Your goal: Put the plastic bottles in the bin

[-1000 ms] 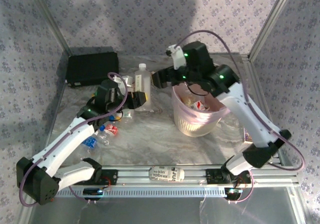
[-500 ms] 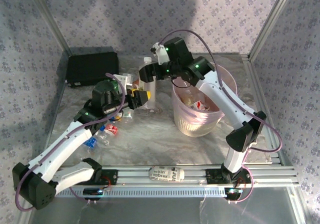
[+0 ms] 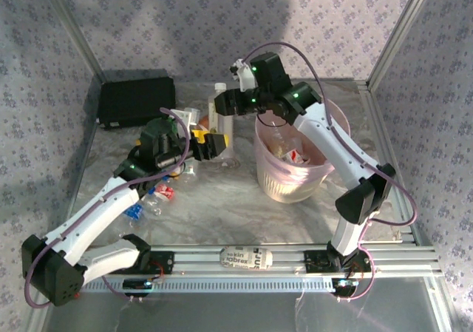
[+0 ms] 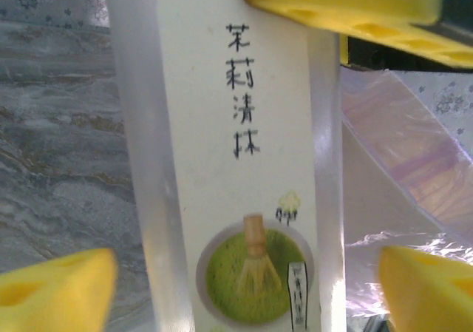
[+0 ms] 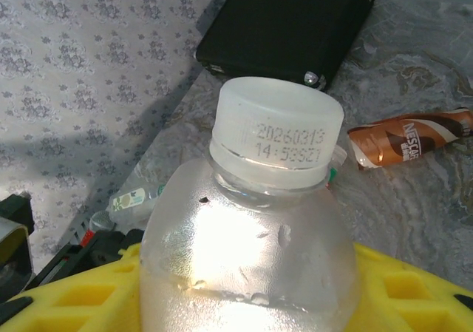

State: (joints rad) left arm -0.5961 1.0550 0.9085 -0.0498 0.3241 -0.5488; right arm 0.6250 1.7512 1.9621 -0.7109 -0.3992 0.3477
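Upright bottle (image 5: 247, 258) just left of bin (image 3: 292, 184); case (image 3: 137, 99) farther left, behind

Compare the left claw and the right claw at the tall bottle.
The left claw stands wide open, its yellow fingers clear of the tall bottle; the right claw grips it. The left claw is level with the label, the right claw just under the white cap. Both straddle the same bottle.
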